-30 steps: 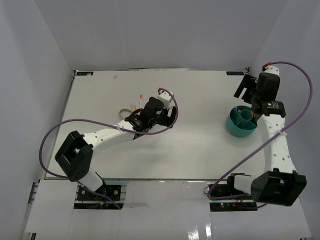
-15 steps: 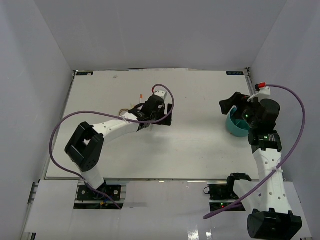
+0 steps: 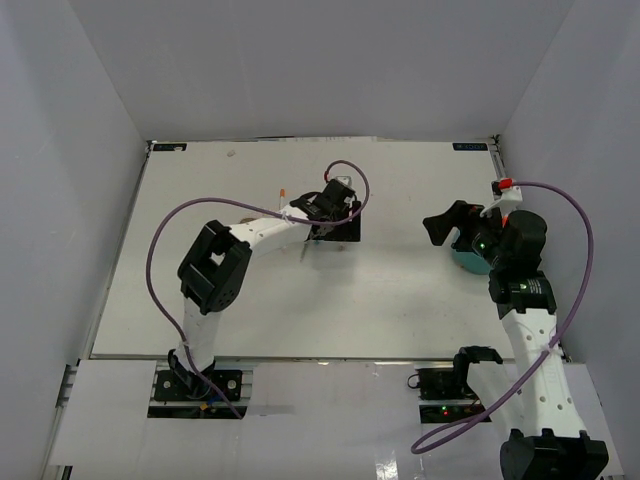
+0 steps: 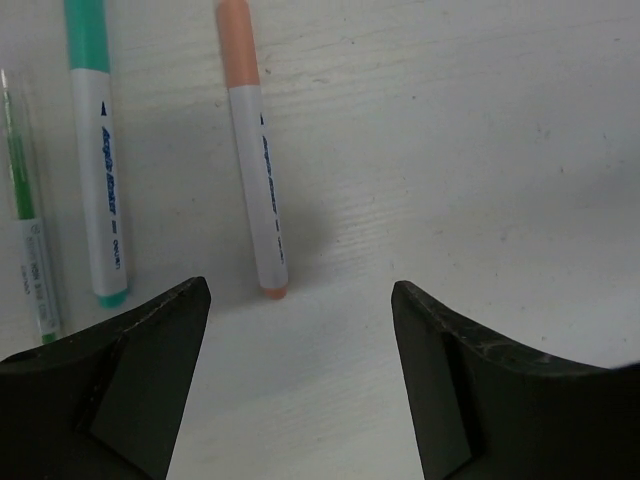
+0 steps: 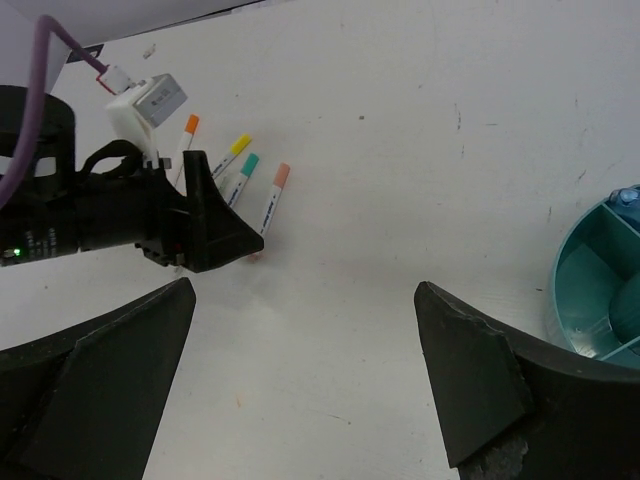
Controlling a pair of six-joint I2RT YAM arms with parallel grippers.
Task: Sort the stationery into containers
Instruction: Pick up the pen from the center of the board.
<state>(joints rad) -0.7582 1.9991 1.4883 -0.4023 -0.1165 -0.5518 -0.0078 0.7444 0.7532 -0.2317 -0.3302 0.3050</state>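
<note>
In the left wrist view, a white marker with a salmon cap lies on the white table just ahead of my open left gripper, with nothing between the jaws. A teal-capped marker and a thin green pen lie to its left. The right wrist view shows the same row: orange-capped, yellow-capped, teal-capped and salmon-capped markers beside the left gripper. My right gripper hangs open over bare table. The teal container stands to its right.
From above, the left arm reaches to the table's middle and the right gripper sits left of the teal container, which the arm mostly covers. Purple cables loop over both arms. White walls enclose the table.
The left arm has come down beside the stationery and its jaws have narrowed slightly. The right arm swung from behind the container to its left side.
</note>
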